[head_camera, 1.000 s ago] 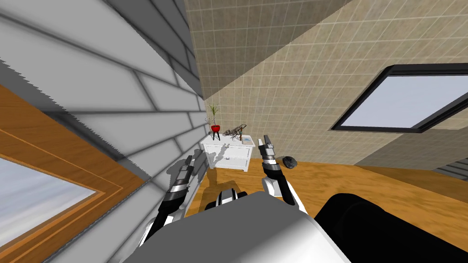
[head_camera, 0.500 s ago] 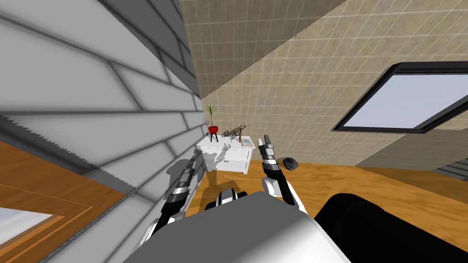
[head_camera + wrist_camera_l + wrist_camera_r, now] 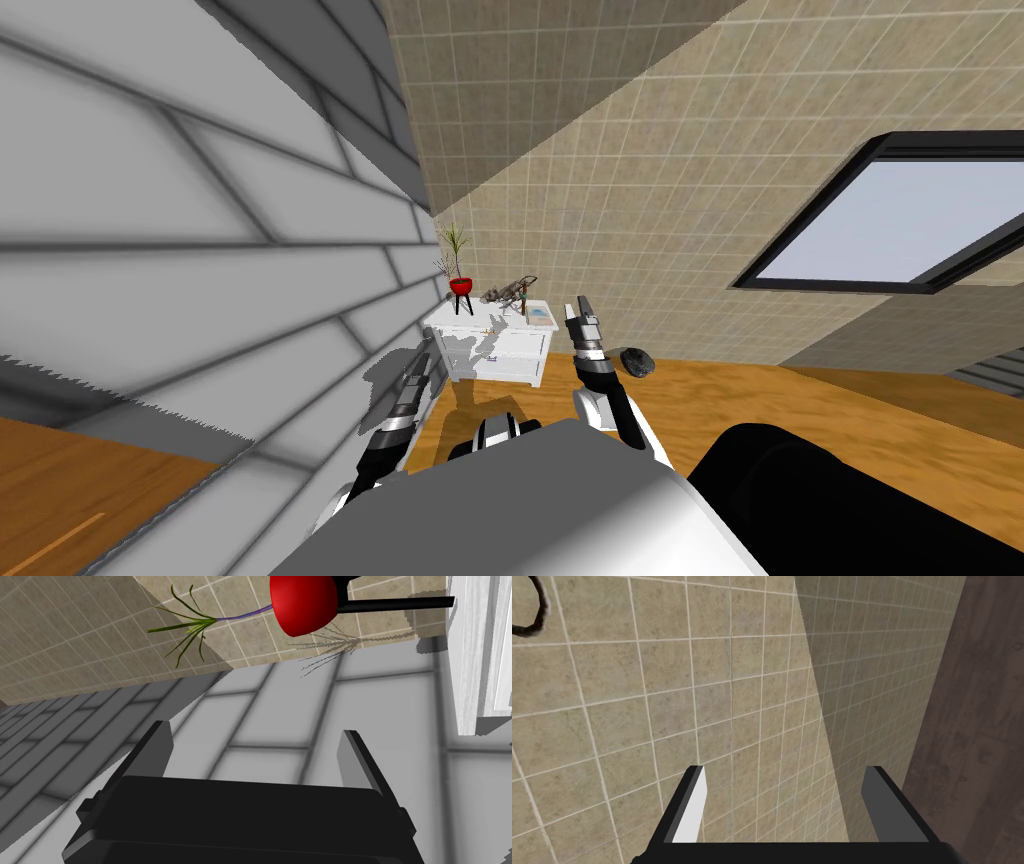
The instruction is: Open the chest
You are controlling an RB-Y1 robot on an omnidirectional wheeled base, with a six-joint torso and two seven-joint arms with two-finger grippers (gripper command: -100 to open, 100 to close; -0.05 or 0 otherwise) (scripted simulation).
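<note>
Chest (image 3: 497,352), white, drawers look shut, stands in the corner against the grey brick wall (image 3: 200,250), ahead of both arms and apart from them. Red pot (image 3: 460,287) with a thin plant stands on top. Left gripper (image 3: 424,352) is near the chest's wall-side corner, fingers spread, empty. Right gripper (image 3: 582,308) is raised, fingers spread, empty.

White chest (image 3: 497,352), shut, by wall

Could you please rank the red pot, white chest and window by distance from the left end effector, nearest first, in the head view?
1. white chest, beside the left end effector.
2. red pot, on the chest's top.
3. window, far right.
</note>
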